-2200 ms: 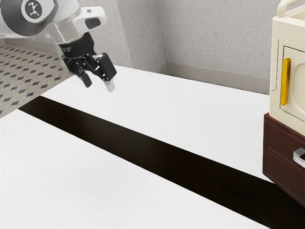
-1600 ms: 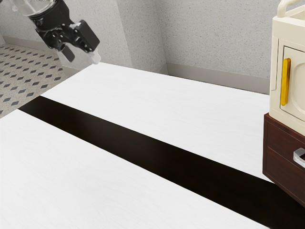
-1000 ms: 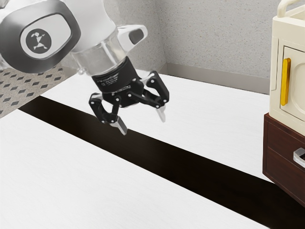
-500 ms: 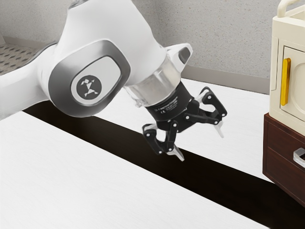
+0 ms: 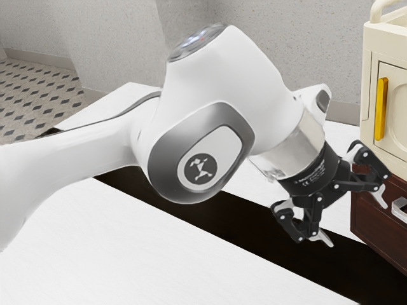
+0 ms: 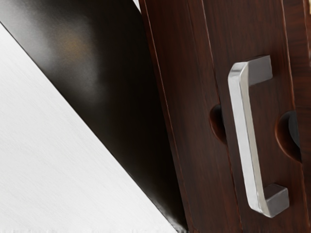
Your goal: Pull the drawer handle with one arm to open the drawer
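Observation:
Wide open, with nothing between its fingers, the gripper (image 5: 353, 216) hangs over the table close to the dark wooden drawer unit (image 5: 369, 219). The silver drawer handle (image 5: 400, 207) shows at the exterior view's right edge, just beyond the nearer fingertip and apart from it as far as I can tell. In the wrist view the whole handle (image 6: 248, 141) is visible, a long bar on two posts, fixed to the reddish-brown drawer front (image 6: 260, 111). That drawer front looks flush with the unit.
A cream cabinet (image 5: 370, 82) with a yellow handle (image 5: 381, 109) stands on top of the drawer unit. The white table (image 5: 165, 254) has a dark strip (image 5: 235, 216) running across it toward the unit. Rounded notches show in the wood beside the silver handle.
The arm has swung across the table toward the exterior view's right, bringing my open gripper from above the table's middle to beside the drawer unit. The drawer and cabinet have not moved.

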Action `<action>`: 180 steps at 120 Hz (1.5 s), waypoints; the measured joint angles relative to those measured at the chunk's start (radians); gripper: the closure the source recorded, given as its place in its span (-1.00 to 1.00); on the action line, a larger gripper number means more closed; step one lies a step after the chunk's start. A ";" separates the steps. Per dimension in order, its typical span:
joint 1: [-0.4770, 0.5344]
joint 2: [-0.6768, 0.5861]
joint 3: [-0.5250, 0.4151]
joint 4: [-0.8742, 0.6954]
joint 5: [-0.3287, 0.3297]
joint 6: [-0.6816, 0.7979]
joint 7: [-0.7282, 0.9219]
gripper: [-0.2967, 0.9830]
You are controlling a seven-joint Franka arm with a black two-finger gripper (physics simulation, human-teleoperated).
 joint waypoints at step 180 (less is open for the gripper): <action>-0.060 0.342 -0.001 0.227 0.080 0.133 -0.117 -0.09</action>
